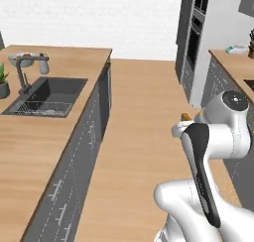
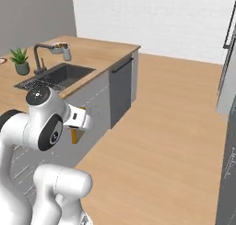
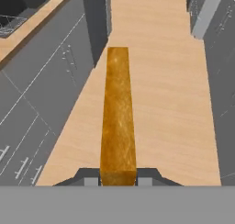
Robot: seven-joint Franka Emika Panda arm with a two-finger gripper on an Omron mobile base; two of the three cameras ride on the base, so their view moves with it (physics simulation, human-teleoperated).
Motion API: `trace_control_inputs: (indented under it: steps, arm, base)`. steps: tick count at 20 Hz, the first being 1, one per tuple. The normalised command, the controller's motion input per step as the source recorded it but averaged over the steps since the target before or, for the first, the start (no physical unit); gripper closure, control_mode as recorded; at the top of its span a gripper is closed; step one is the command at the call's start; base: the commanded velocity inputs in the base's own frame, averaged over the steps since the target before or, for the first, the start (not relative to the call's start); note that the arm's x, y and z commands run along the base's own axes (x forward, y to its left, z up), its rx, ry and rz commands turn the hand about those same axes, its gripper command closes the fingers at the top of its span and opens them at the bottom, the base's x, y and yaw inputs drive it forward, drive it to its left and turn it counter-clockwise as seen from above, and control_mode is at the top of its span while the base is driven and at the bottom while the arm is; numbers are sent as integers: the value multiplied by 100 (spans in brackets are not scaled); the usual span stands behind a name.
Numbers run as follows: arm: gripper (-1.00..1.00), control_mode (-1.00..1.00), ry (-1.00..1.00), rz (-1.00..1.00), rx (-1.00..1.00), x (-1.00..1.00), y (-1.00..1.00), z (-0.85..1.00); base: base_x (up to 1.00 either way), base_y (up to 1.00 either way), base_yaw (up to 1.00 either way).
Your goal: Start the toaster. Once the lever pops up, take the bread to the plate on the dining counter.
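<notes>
In the left base view, the dining surface (image 1: 34, 137) with its sink (image 1: 49, 94) and tap (image 1: 22, 70) lay at nine o'clock; a sliver of bread (image 1: 186, 117) peeked past the arm at three o'clock. In the right base view, the bread (image 2: 76, 133) hung below the wrist above the wooden floor (image 2: 166, 127). In the hand view, the end effector (image 3: 118, 181) pinched the bread (image 3: 118, 117) edge-on, which stretched toward twelve o'clock over the floor.
</notes>
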Motion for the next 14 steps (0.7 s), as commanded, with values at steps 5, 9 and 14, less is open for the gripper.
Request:
trace_control_inputs:
  steps: [5,9,14]
  arm:
    - [100,100,0,0,0,0,0,0]
    - [100,100,0,0,0,0,0,0]
    - [100,100,0,0,0,0,0,0]
  base:
    - [-29,0,80]
    - [-47,0,80]
    - [-77,7,81]
